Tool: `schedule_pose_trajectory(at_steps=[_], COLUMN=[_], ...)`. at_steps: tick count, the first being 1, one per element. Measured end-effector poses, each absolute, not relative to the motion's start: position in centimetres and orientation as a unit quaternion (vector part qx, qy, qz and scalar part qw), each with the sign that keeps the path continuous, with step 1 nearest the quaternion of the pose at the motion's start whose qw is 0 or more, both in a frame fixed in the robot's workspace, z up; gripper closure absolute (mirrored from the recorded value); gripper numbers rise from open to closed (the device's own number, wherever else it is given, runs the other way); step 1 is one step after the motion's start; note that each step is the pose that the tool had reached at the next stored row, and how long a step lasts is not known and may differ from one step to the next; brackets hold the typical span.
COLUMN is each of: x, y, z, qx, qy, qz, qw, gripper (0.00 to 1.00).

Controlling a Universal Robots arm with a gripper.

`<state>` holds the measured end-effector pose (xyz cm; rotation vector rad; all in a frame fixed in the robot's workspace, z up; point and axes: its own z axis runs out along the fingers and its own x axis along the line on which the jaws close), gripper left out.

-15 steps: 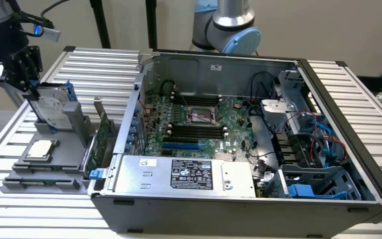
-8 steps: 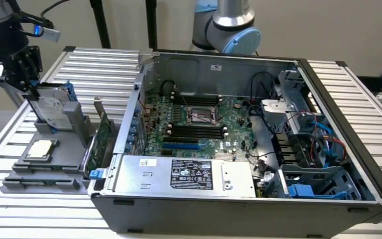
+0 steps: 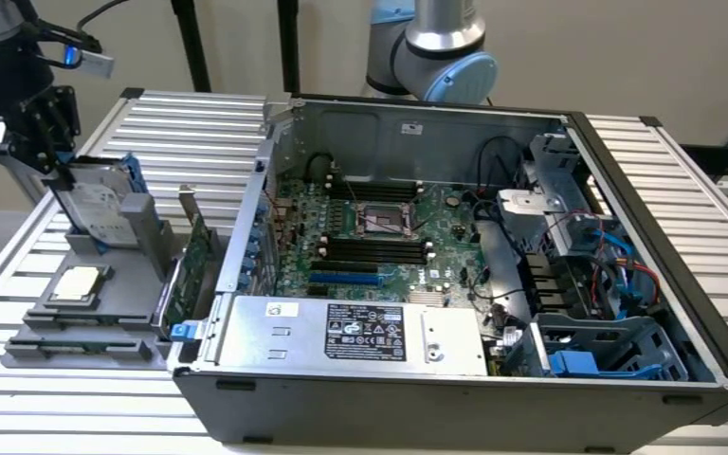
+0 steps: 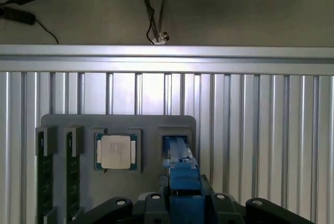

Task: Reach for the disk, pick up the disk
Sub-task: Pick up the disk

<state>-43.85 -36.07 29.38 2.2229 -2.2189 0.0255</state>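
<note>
The disk (image 3: 101, 207), a silver-grey drive with a white label in a blue frame, stands on edge and tilted in a slot of the grey holder (image 3: 86, 327) on the exterior view's left. My gripper (image 3: 61, 171) hangs over its upper end, black jaws on either side. In the wrist view the blue frame of the disk (image 4: 179, 153) rises from the holder's slot (image 4: 117, 125) up into my gripper (image 4: 183, 203), whose black fingers (image 4: 154, 203) press against both sides of it. The disk's lower end still sits in the slot.
A small square silver chip (image 3: 77, 282) (image 4: 116, 151) lies in the holder beside the disk, with two dark memory sticks (image 4: 44, 174) further along. An open computer case (image 3: 465, 123) with a silver power supply (image 3: 352, 332) stands close by. The ribbed metal table (image 4: 261, 130) carries everything.
</note>
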Motion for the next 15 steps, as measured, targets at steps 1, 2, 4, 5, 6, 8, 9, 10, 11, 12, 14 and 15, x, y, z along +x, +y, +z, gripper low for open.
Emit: schedule_pose_trajectory(at_steps=[1,2,4,5,6,8,9,10,11,12,14,15], x=[-43.9,-43.9,-43.9,-43.9,-43.9,-43.8,-43.8,-43.8,-43.8,-43.8,-43.8,-43.7], y=[-36.1,-36.1,-36.1,-36.1,-36.1,-36.1,-36.1,-36.1,-36.1,-36.1,-36.1,-36.1], z=[29.5,29.7,30.2,30.5,30.8,31.5,32.0,32.4,32.9,33.3,34.2,34.7], qx=[0.708,0.708,0.708,0.708,0.708,0.708,0.708,0.708,0.708,0.708,0.708,0.708], qy=[-0.706,-0.706,-0.706,-0.706,-0.706,-0.706,-0.706,-0.706,-0.706,-0.706,-0.706,-0.706], qz=[0.008,0.008,0.008,0.008,0.008,0.008,0.008,0.008,0.008,0.008,0.008,0.008], qw=[0.0,0.0,0.0,0.0,0.0,0.0,0.0,0.0,0.0,0.0,0.0,0.0], gripper=[0.68,0.68,0.68,0.68,0.68,0.68,0.68,0.68,0.68,0.68,0.68,0.68])
